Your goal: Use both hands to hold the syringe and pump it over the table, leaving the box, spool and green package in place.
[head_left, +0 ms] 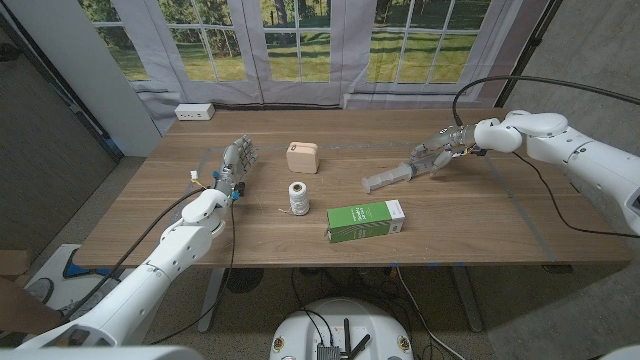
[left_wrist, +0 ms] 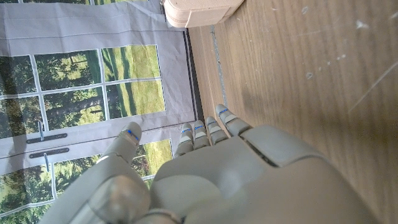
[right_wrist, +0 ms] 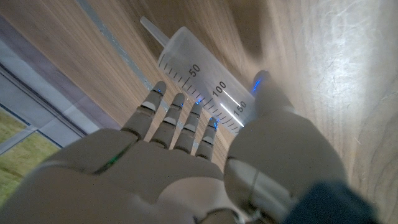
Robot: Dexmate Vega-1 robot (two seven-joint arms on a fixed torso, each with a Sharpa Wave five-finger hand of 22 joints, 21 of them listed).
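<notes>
The clear syringe lies on the table right of centre, its marked barrel close up in the right wrist view. My right hand is at its rear end, fingers stretched along one side of the barrel and thumb on the other; nothing is lifted. My left hand stands at the left with its fingers apart and pointing forward, holding nothing, also seen as my left hand from the wrist. The beige box, the spool and the green package sit mid-table.
A white power strip lies at the table's far left corner. The beige box is ahead of my left hand's fingers. A black cable arcs over my right arm. Curtains and windows stand behind the wooden table.
</notes>
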